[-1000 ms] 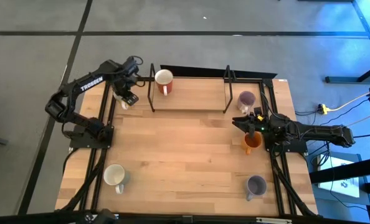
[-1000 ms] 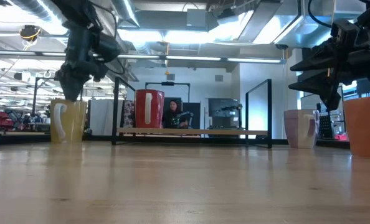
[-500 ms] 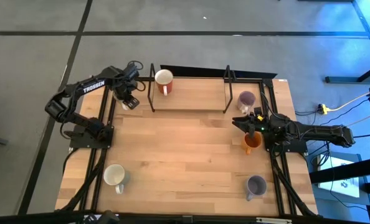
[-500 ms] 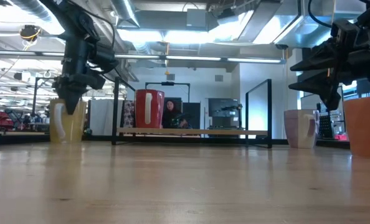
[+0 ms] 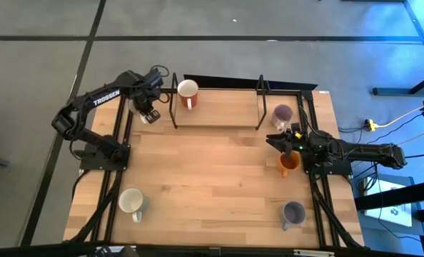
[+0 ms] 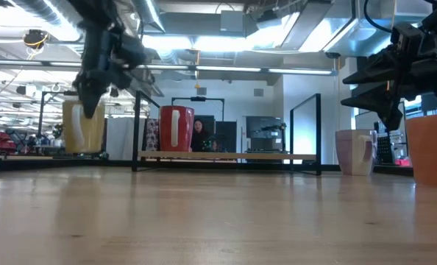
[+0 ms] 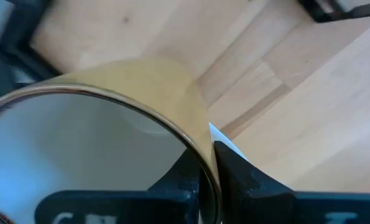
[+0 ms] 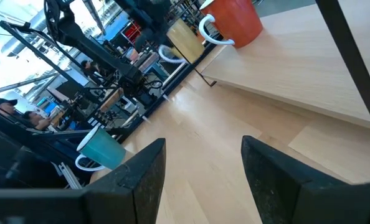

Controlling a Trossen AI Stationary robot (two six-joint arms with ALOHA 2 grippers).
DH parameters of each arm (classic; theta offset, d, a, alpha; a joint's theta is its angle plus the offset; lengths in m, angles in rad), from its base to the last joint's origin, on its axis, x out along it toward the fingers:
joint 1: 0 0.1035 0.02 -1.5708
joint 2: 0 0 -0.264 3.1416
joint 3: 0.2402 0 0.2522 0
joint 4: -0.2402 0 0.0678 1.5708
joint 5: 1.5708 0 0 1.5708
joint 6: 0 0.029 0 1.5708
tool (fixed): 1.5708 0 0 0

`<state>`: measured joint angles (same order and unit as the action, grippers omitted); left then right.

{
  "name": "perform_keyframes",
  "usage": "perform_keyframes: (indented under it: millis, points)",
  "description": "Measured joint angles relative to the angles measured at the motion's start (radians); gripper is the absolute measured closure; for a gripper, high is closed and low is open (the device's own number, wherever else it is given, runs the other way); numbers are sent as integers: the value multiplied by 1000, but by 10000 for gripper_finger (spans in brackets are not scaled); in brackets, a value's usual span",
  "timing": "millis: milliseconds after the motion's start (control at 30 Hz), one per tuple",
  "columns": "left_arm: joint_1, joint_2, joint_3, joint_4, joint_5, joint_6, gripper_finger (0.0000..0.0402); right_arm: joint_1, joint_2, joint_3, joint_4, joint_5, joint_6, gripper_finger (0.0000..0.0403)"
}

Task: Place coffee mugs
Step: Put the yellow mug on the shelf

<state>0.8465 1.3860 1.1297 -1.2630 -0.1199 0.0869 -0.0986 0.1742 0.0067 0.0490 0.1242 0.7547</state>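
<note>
The yellow mug point(image 5: 142, 116) is largely hidden (high view, upper left) under the left claw point(image 5: 148, 114).

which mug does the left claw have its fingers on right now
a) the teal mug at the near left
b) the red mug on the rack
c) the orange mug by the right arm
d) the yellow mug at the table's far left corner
d: the left claw pinches the yellow mug's rim, one finger inside and one outside, and the low view shows that mug raised off the table.
</note>
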Motion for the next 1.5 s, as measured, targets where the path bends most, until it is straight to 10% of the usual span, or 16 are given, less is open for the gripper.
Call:
perform_keyframes:
  millis: [733,1233,1500]
  points:
    - [-181,44,625,87,-97,-2,383,0,0,0,0,0,-1,205]
    - [-317,480,1112,71,-98,47,383,0,0,1,-9,-4,-2,205]
    - [-314,686,1171,58,-33,23,383,0,0,1,-13,-12,-3,205]
